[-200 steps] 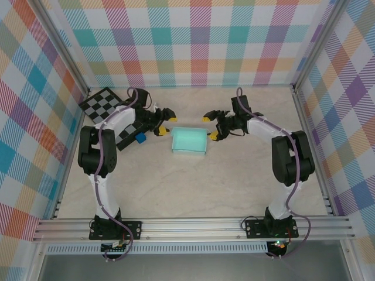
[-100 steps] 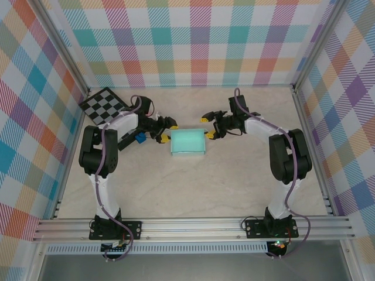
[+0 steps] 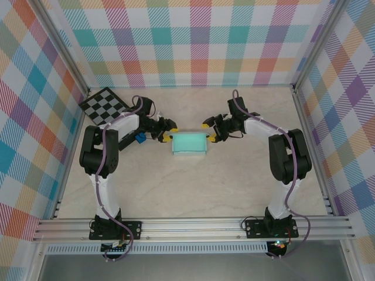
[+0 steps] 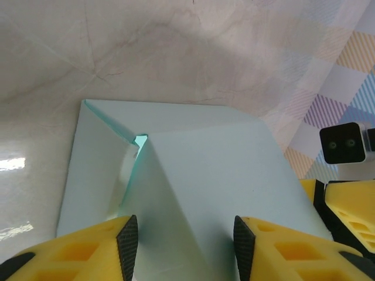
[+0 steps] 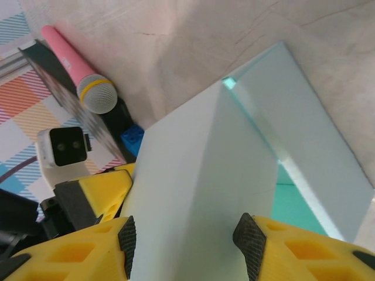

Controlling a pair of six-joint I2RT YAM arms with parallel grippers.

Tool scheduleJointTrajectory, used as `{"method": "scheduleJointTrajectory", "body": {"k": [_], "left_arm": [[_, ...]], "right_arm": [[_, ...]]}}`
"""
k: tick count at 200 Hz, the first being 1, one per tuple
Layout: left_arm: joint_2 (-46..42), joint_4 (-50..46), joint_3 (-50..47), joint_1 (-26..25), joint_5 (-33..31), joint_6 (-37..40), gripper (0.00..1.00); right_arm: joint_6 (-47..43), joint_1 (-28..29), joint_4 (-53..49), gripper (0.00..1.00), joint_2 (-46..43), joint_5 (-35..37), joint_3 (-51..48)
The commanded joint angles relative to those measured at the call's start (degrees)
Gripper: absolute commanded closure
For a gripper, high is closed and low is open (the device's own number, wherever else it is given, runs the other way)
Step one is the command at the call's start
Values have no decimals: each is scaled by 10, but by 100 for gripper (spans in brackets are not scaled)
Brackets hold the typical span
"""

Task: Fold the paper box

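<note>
Where the two arms reach inward from either side, the pale marbled table (image 3: 193, 193) spreads between plaid walls (image 3: 193, 41). The left arm (image 3: 102, 146) and right arm (image 3: 287, 152) bend toward each other at mid-table. Between them lies the paper box (image 3: 189, 143), a mint-cyan rectangle flat on the surface, about the middle of the table and a little toward the far side. A checkerboard (image 3: 104, 103) sits at the far left corner, tilted.

The left gripper (image 3: 166, 132) meets the box's left end and the right gripper (image 3: 208, 131) its right end. In the left wrist view a flap of card rises in a ridge between the yellow fingers (image 4: 88, 249); the right wrist view shows the same at the other end, card standing between its fingers (image 5: 304, 249) (deeper teal shows inside the box beyond). Each pair of jaws stands apart with card in the gap, but I cannot tell whether either presses on it.

A pink microphone (image 5: 70, 64) lies beyond the box to the left, and a small blue cube (image 3: 140, 139) sits just left of the left gripper.
</note>
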Motion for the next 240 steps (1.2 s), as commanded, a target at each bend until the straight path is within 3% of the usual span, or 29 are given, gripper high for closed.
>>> {"method": "scheduleJointTrajectory", "body": {"k": [1,110,163,183,240], "left_arm": [[-24,-21,-24,-11,-17,43,52],[-54,-28,-79,-49,-171,147,53],[-49,-74,-54,-84,-236,179,53],[-50,-81,-51,-92,-254,188,53],[-32,-75,-65,-97,-262,196,54]], "right_arm": [[-60,6,-56,48,12,23,13],[-246,2,-190,46,-9,111,47],[-400,-9,-281,33,-31,149,89],[-439,-20,-280,24,-28,102,80],[-393,-31,-153,20,-3,-73,20]]}}
